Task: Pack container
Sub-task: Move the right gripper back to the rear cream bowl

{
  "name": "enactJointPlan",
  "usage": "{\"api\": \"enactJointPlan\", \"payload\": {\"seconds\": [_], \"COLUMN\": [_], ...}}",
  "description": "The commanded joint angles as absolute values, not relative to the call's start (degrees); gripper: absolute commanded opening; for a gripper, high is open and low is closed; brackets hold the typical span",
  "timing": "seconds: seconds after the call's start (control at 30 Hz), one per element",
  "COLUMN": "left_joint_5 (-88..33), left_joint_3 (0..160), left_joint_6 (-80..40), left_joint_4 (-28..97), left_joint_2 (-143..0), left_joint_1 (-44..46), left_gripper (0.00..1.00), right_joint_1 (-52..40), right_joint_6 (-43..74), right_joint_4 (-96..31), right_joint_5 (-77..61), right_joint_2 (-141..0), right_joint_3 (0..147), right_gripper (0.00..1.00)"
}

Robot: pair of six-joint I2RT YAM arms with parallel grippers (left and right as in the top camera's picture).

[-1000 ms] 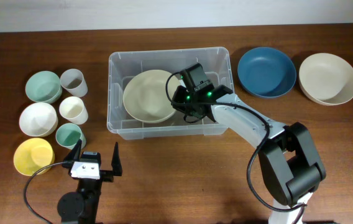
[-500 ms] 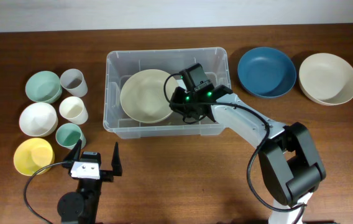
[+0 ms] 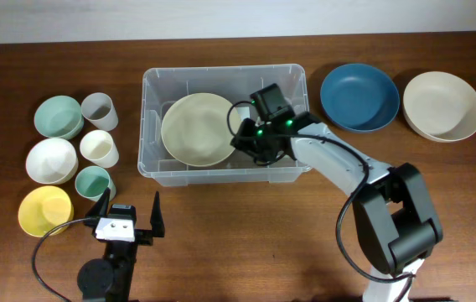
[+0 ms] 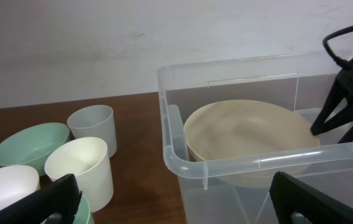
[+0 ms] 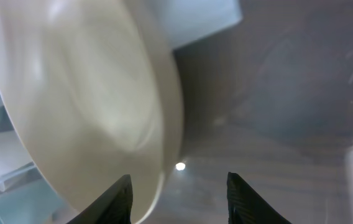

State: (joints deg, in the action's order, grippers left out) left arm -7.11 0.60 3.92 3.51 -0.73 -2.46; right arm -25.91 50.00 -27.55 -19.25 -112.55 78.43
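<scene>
1. container (image 3: 221,71): mid-table, toward the back, between a cluster of cups and bowls on its left and two bowls on its right. it has slid slightly leftward over the last second.
2. contents: one large cream bowl (image 3: 194,127) in the left half. it looks tilted in the left wrist view, not settled flat. nothing else is packed.
3. change: the right gripper (image 5: 176,193), pinched narrower a second ago, has let its jaws part. the wrist view shows the bowl's rim loose between the fingers, with a clear gap beside it. reads as released, so the first bowl counts as delivered.
4. left gripper (image 3: 131,207): spread wide, empty, near the front of the table (image 3: 246,252), well apart from the container.
5. still outside, right: blue bowl (image 3: 359,96), pale bowl (image 3: 443,105).
6. still outside, left: green bowl (image 3: 58,116), grey cup (image 3: 99,110), white bowl (image 3: 51,159), cream cup (image 3: 99,148), green cup (image 3: 94,182), yellow bowl (image 3: 44,210).
7. judgement: packing has barely begun, and lifting out could snag the rim.
</scene>
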Motion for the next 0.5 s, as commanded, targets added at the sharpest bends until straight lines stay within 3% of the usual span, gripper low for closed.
{"api": "enactJointPlan", "payload": {"seconds": [0.0, 0.23, 0.37, 0.4, 0.47], "left_joint_5": [-7.55, -7.55, -7.55, -7.55, -7.55], "left_joint_3": [0.54, 0.54, 0.54, 0.51, 0.54], "left_joint_6": [4.84, 4.84, 4.84, 4.84, 4.84], "left_joint_4": [3.92, 3.92, 3.92, 3.92, 3.92], "left_joint_2": [-0.3, -0.3, -0.3, -0.3, -0.3], "left_joint_1": [-2.9, -2.9, -2.9, -2.9, -2.9], "left_gripper": [0.99, 0.99, 0.99, 0.99, 0.99], "right_joint_1": [-23.05, -17.26, -11.44, -9.43, -5.17], "right_joint_6": [43.18, 30.37, 27.66, 27.73, 29.1], "right_joint_4": [-27.88, -41.36, -53.54, -56.1, -60.14], "right_joint_5": [-19.57, -19.7, -14.83, -12.53, -8.1], "right_joint_2": [-109.14, -104.75, -104.49, -104.49, -104.49], "right_joint_3": [80.53, 95.15, 107.79, 109.95, 112.51], "right_gripper": [0.47, 0.61, 0.86, 0.99, 0.99]}}
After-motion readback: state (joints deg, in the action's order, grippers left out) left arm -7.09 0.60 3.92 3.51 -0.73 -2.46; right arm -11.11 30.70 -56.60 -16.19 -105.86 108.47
